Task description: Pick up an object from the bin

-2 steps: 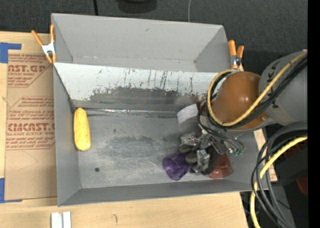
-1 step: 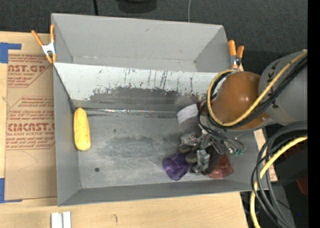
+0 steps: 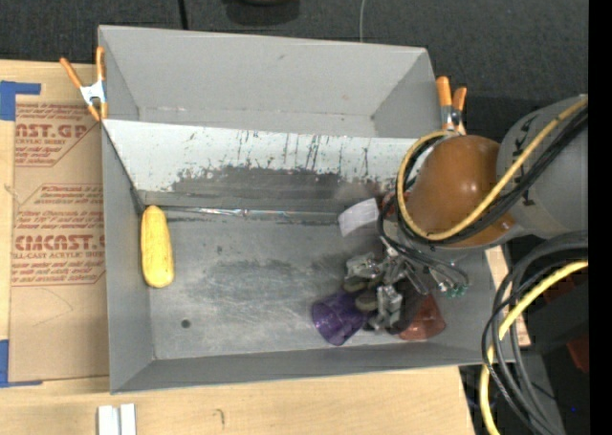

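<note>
At lower right the gripper [image 3: 387, 297] hangs over a purple lump [image 3: 337, 320] and a dark red piece [image 3: 424, 321]; grip state unclear.

Bin [image 3: 124, 261]: one, grey metal.
Purple lump [image 3: 337, 318]: one, taken here as the landmark.
Yellow corn cob [image 3: 157, 247]: one, well apart from the purple lump, to its left and slightly further back.
Dark red piece [image 3: 424, 321]: one, near the purple lump, on its right.
Pale flat scrap [image 3: 359, 216]: one, behind the purple lump.
Small dark bits [image 3: 363, 301]: touching the purple lump's right side; count cannot be told.
</note>
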### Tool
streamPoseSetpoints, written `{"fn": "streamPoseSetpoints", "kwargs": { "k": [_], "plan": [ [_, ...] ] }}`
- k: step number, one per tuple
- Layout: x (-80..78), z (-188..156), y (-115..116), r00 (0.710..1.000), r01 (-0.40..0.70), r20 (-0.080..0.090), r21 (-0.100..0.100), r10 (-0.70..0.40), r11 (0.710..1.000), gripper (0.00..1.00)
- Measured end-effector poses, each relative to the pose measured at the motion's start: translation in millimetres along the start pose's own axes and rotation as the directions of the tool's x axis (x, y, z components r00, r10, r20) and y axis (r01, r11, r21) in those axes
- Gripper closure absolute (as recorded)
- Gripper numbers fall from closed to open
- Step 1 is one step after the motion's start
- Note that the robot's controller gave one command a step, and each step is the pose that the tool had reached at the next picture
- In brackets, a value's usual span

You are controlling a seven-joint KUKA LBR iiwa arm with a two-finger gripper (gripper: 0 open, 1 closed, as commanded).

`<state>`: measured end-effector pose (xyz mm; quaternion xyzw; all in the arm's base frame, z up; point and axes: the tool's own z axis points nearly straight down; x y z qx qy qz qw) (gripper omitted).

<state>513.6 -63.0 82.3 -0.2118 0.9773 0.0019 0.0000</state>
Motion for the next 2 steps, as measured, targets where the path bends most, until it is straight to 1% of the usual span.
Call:
{"fn": "streamPoseSetpoints", "kwargs": {
  "k": [2],
  "plan": [
    [-1.0,-15.2,-0.3,1.000,0.000,0.002,0.004,0.000,1.000,1.00]
  ]
}}
